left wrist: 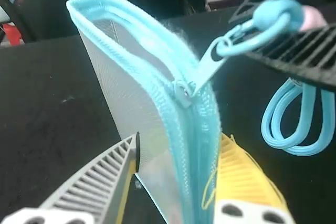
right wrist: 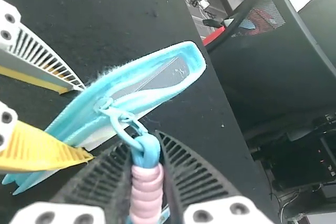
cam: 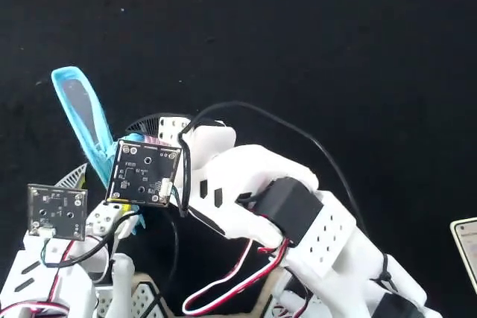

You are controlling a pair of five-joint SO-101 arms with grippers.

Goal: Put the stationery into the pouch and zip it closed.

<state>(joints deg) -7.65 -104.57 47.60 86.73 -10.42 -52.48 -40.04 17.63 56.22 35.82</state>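
Right end effector [right wrist: 143,142] pinches the zipper pull [right wrist: 119,121]; left end effector [left wrist: 181,145] is part open around the partly zipped blue mesh pouch [left wrist: 126,87].

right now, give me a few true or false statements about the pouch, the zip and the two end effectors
1. The pouch is light blue. True.
2. The zip is fully shut. False: one stretch of it is open.
3. The right end effector grips the zip pull. True.
4. The left end effector holds nothing. True: it is part open around the pouch.
5. The table is white. False: it is black.
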